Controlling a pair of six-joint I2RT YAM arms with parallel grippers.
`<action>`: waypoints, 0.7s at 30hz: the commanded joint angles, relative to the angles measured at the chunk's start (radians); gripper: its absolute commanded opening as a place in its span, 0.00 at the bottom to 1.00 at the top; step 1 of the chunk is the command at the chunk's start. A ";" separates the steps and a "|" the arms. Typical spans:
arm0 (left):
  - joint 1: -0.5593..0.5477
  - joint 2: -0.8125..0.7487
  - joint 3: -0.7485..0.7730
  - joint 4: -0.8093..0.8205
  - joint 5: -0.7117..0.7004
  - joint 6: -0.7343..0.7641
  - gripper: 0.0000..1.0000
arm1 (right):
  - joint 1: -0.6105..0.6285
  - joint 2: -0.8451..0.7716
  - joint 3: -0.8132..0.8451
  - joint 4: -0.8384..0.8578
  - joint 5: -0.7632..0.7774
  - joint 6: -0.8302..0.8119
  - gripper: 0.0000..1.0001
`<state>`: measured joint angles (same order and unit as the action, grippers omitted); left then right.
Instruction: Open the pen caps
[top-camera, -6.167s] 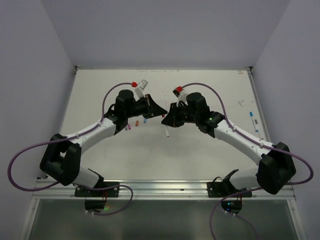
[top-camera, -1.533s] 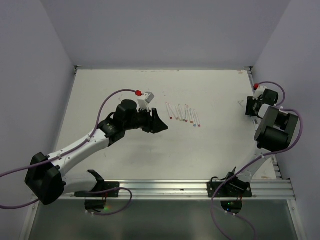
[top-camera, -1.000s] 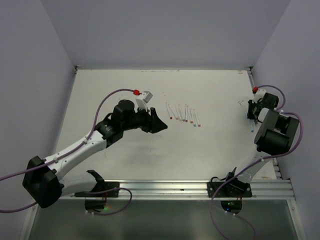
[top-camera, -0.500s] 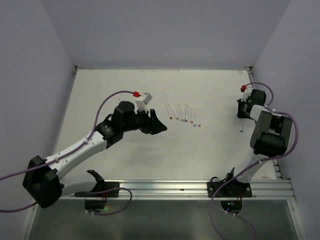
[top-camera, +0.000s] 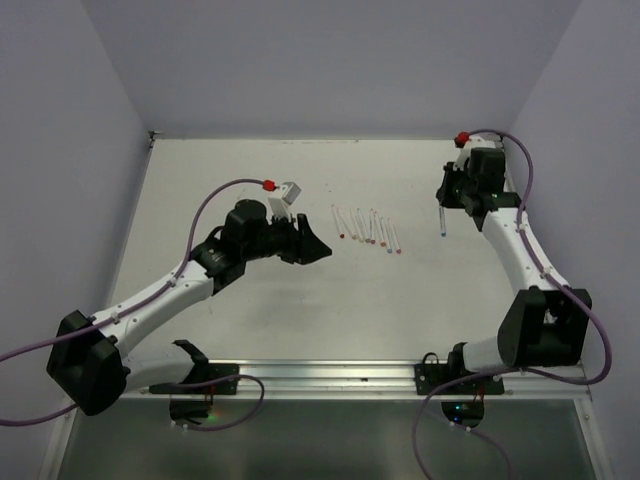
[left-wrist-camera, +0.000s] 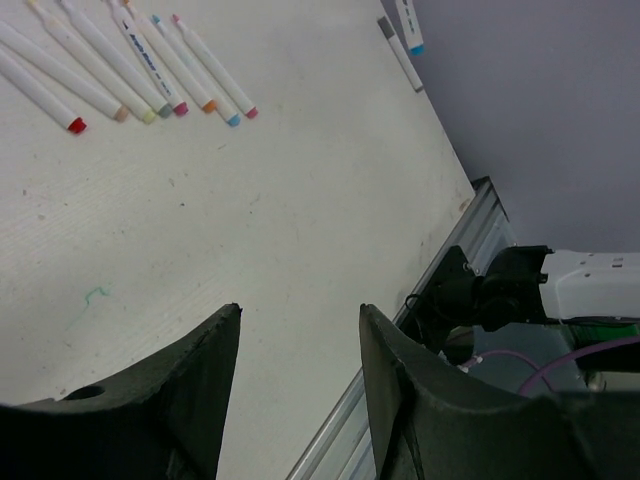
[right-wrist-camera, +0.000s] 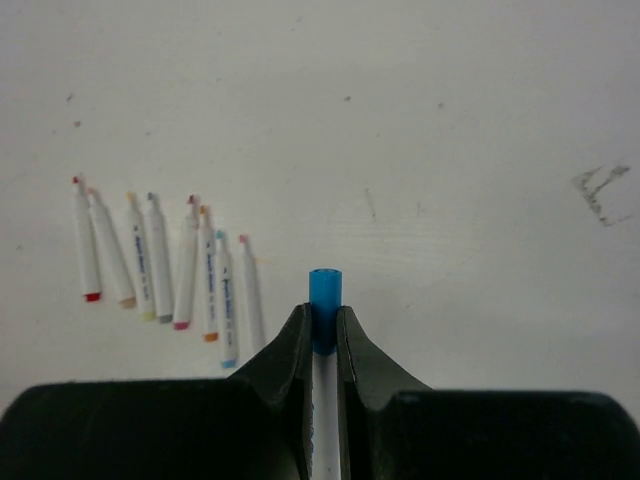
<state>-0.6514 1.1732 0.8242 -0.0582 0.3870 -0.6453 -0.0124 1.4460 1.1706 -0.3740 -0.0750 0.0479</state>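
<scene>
Left of the row of pens (top-camera: 367, 230), the left gripper (left-wrist-camera: 298, 330) is held with jaws wide, empty. Well right of the row and farther back, a blue-capped pen (right-wrist-camera: 325, 292) is pinched in the jaws of the right gripper (right-wrist-camera: 323, 314).

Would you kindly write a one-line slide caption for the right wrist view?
Right gripper shut on a blue-tipped pen, with a row of pens lying on the white table beyond.

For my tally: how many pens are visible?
10. Eight in the mid-table row, a blue-capped one in the right pincer, a grey-ended one by the table's right edge; others may hide.
</scene>
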 joint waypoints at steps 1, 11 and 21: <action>0.029 0.039 0.000 0.109 0.079 -0.027 0.54 | 0.054 -0.102 -0.077 -0.007 -0.124 0.166 0.00; 0.052 0.143 -0.034 0.406 0.217 -0.132 0.57 | 0.363 -0.222 -0.206 0.151 -0.227 0.363 0.00; 0.108 0.200 -0.077 0.372 0.225 -0.230 0.51 | 0.413 -0.220 -0.298 0.225 -0.241 0.372 0.00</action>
<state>-0.5468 1.3800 0.7849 0.2626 0.5724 -0.8291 0.3946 1.2537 0.9020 -0.2157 -0.3058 0.3790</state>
